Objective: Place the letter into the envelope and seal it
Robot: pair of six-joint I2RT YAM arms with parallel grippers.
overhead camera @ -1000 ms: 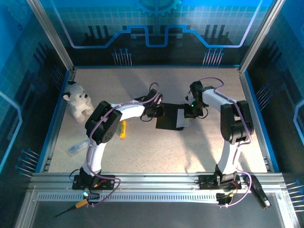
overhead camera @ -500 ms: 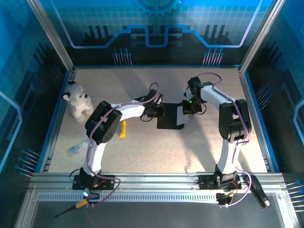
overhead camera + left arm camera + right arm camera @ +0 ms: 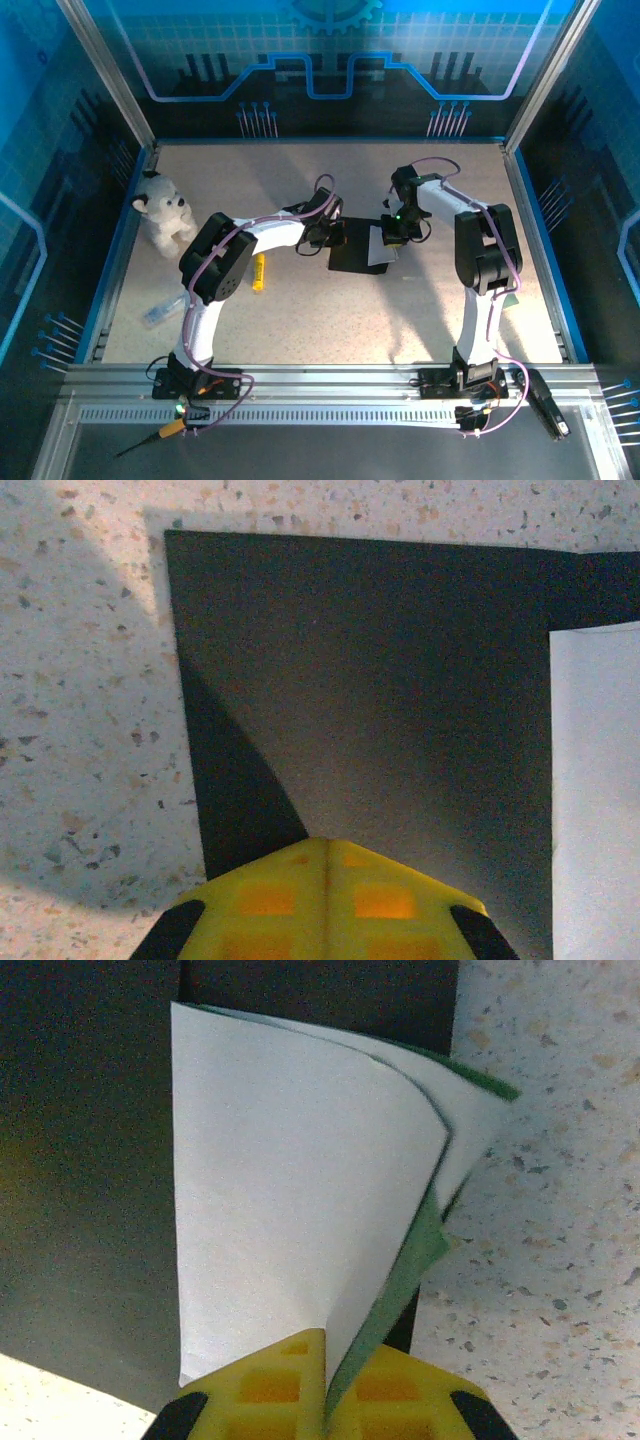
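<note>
Near the left edge of the speckled beige bench (image 3: pixel 300 330) sits a small white plush dog (image 3: pixel 163 212), and closer to the near edge lies a clear bluish plastic piece (image 3: pixel 160 313) too small to make out. To its right, still left of the middle, a short yellow stick (image 3: pixel 259 271) lies by the left arm's elbow. The left pincer (image 3: pixel 335 233) reaches to the middle of the bench, at the left edge of a flat matte black paper envelope (image 3: pixel 352 252), which lies flat there. In the left wrist view the left pincer (image 3: pixel 325 865) has its yellow fingertips pressed together over the near edge of the envelope (image 3: pixel 380 680); I cannot tell whether it pinches the paper or only rests on it. At the right side of that view a white strip of the letter (image 3: pixel 595 780) lies on the black surface. The letter, a folded white paper sheet with green edging (image 3: pixel 379 247), sits on the envelope's right end. The right pincer (image 3: pixel 392 235) is beside it. In the right wrist view the right pincer (image 3: pixel 323 1360) is clamped on the letter (image 3: pixel 290 1190), whose layers fan apart, white on top and green beneath. The sheet overlaps the right part of the envelope (image 3: pixel 80 1210), and its right corner juts past the edge over the bare bench (image 3: pixel 550 1210).
</note>
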